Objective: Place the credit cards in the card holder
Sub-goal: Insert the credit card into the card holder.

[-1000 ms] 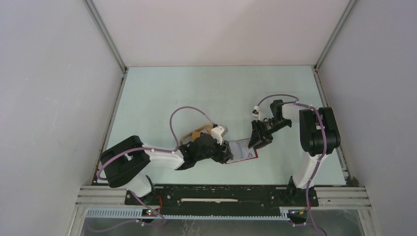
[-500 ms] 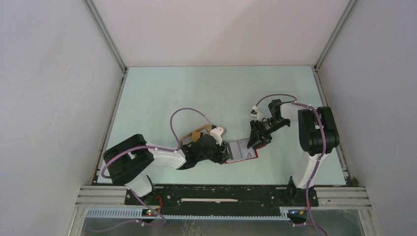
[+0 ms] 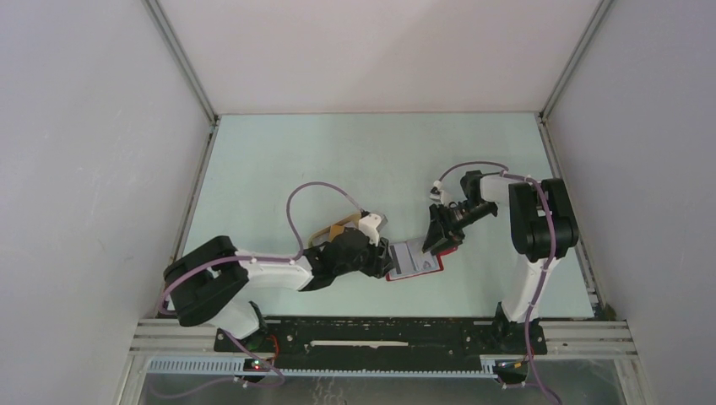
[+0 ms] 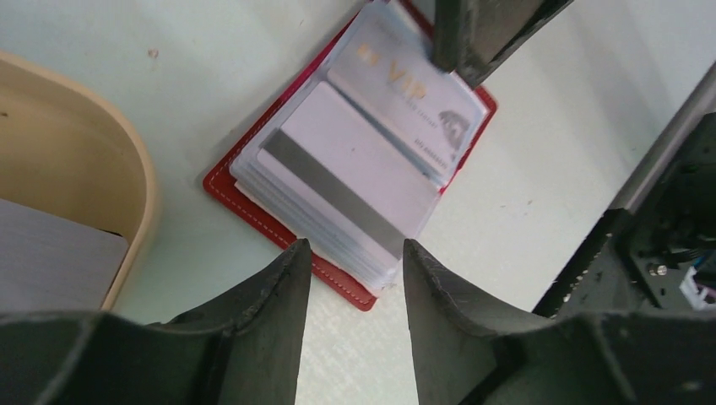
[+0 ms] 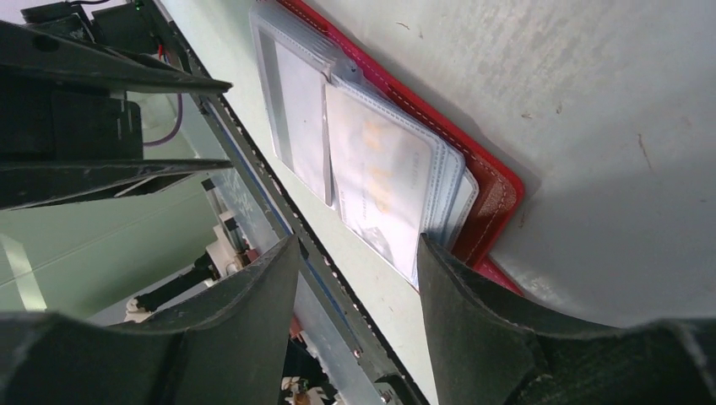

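- Left gripper (image 4: 356,253): jaws spread, empty, above holder's near edge; right gripper (image 5: 356,249): spread, tips at far end.
- Card holder (image 4: 253,207): open flat on table (image 3: 338,169); sleeves probably floppy, so pin, don't lift.
- Striped credit card (image 4: 350,181): tucked in holder's clear sleeve; likely thin, stiff, slick; pinch by long edges.

Pale green surface (image 3: 338,160), faint scuff marks visible. Two items rest directly on it, front of centre: a red card holder (image 3: 414,260), lying open and flat, and a beige tray (image 4: 127,160) near its left, not touching.
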You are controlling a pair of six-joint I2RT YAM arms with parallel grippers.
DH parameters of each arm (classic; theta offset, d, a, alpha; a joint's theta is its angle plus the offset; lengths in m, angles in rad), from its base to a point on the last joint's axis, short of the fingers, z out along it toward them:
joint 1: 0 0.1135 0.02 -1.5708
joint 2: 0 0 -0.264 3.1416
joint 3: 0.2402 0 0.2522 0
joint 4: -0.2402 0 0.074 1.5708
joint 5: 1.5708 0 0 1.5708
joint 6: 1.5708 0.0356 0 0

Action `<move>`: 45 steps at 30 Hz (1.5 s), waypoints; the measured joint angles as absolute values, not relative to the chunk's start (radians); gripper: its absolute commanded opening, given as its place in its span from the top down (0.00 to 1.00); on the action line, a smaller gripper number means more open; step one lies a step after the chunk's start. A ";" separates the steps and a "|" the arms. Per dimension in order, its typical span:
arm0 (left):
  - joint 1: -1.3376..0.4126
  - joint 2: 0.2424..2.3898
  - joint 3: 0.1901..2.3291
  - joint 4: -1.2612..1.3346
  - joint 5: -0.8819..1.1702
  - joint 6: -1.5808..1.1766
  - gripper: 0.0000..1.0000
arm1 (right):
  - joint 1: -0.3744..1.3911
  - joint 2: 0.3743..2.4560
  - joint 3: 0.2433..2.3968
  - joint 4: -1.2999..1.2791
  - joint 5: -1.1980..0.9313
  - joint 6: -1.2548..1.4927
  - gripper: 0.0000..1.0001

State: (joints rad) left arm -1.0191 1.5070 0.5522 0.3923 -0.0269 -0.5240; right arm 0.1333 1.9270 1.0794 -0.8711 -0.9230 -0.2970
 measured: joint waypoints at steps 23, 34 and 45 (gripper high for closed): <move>-1.019 1.501 0.618 0.408 0.016 -0.540 0.53 | 0.124 1.922 1.090 -0.859 -0.933 -0.303 0.42; -1.019 1.605 0.713 0.438 0.070 -0.543 0.62 | 0.123 1.909 1.089 -0.839 -0.863 -0.289 0.44; -1.019 1.701 0.738 0.430 0.117 -0.548 0.72 | 0.124 1.909 1.090 -0.839 -0.850 -0.285 0.44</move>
State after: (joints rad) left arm -1.0191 1.7012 0.7376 0.4301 0.1169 -0.5484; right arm 0.1238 1.9091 1.0897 -0.8394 -0.8497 -0.2852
